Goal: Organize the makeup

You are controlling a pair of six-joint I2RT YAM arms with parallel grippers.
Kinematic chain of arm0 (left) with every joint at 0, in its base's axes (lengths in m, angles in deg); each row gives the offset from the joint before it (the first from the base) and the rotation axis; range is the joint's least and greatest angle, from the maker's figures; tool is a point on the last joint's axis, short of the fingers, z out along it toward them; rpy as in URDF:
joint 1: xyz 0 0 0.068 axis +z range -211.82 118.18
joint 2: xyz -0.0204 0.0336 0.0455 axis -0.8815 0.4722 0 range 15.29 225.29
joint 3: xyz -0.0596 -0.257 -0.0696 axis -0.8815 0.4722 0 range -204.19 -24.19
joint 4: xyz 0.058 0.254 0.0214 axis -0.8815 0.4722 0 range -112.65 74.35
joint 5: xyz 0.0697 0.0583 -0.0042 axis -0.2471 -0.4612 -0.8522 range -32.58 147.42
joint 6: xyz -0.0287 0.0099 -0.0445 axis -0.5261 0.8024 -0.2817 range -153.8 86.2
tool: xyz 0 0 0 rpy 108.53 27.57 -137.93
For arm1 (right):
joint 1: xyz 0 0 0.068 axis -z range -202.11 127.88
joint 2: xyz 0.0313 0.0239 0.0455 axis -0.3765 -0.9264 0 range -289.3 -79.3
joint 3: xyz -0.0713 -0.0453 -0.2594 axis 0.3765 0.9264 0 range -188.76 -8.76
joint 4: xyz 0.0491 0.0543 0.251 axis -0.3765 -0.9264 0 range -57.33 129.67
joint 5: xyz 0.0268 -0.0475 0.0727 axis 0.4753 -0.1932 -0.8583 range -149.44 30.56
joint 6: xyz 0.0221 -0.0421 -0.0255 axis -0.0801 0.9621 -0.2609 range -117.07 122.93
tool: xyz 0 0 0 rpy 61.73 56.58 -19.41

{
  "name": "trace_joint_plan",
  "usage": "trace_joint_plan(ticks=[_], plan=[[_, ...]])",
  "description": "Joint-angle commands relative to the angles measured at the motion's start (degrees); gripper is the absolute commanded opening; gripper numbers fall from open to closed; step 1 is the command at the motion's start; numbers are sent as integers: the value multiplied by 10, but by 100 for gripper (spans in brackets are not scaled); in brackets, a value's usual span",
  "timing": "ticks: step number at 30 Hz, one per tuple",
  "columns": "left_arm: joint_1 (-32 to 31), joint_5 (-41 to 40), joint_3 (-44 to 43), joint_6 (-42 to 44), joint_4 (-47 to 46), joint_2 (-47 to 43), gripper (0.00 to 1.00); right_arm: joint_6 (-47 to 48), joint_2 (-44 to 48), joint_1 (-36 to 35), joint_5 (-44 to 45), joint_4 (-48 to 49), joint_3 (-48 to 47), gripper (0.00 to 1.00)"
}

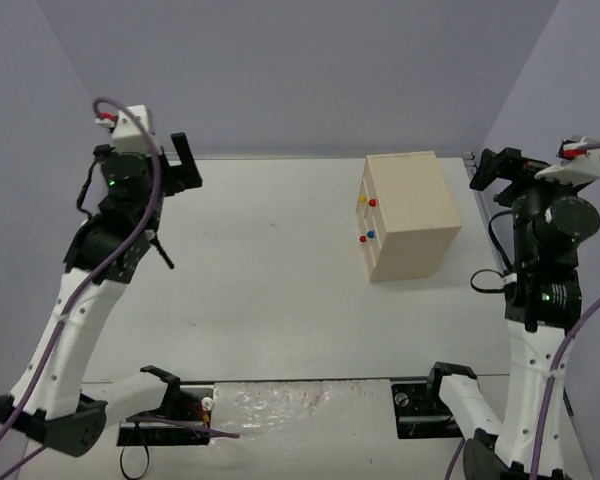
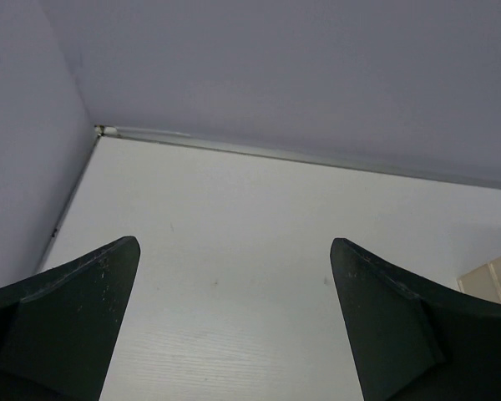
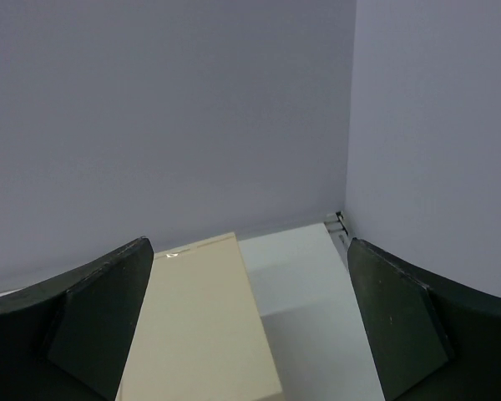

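Walls of pale grey close in the white desk (image 1: 260, 270) on its left, back and right sides, and a thin metal rail (image 1: 280, 157) runs along the far edge. At the back-left corner the left end effector (image 1: 187, 163) hangs raised above the surface, released, its 2 dark fingers (image 2: 75, 317) spread wide with nothing between them. Its wrist view looks down on bare white surface reaching to the rail.

From there a broad stretch of open desk runs rightward to the beige wooden drawer box (image 1: 410, 215), which stands right of centre toward the back. The box is turned slightly, and its front faces left with 4 small knobs: yellow (image 1: 361, 199), red (image 1: 372, 202), a second red (image 1: 361, 238) and blue (image 1: 371, 235).

Just right of the box, near the right wall, the right end effector (image 1: 495, 170) is held high and also released, fingers (image 3: 92, 326) wide apart and gripping nothing, with the box's flat top below it.

Where the makeup lies, and which way it points, cannot be told from these views.
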Motion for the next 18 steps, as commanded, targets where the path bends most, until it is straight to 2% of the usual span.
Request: trace_joint_plan(ticks=[1,9,18], plan=[[5,-60,3,79,64,-105,97,41,62,-43,90,32,14,100],[4,-75,27,97,113,-236,97,48,137,-98,105,-3,40,100],[4,-113,18,116,162,-273,97,64,177,-182,160,-35,71,100]])
